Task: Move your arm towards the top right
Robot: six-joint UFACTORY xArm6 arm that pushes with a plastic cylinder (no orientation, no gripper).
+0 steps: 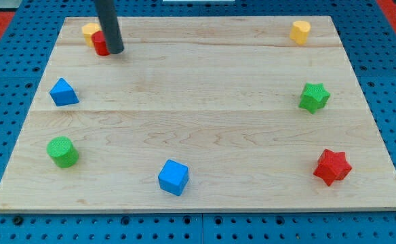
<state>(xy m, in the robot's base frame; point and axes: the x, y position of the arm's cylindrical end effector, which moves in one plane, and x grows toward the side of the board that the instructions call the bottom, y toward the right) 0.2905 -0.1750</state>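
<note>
**Operator:** Nearest the camera, what lies on the board?

**Technician:** Closest to the view's bottom sits a blue cube (173,177). A green cylinder (62,151) lies at lower left and a red star (332,166) at lower right. Further up, a blue triangular block (63,91) stands at the left and a green star (314,97) at the right. A yellow block (300,31) rests near the top right corner.

**Operator:** Where is the tool, and what is its state?

**Technician:** My tip (114,51) stands at the top left of the wooden board (205,135). It is a plain rod; nothing spreads or pinches. It appears to touch a red block (100,43), which hides partly behind it, with a second yellow block (89,30) just beyond. Actual contact cannot be confirmed.

**Operator:** How will the moving part handle?

**Technician:** The task concerns the arm alone. The rod is judged rigid and slides freely on smooth wood. No hold is required. The blocks look light and would likely skid at any touch.

**Operator:** Room for travel?

**Technician:** Bare board stretches along the top from my tip toward the view's right. The yellow block near the top right corner is the only obstacle there. The top edge lies close, so margin upward is small.
</note>
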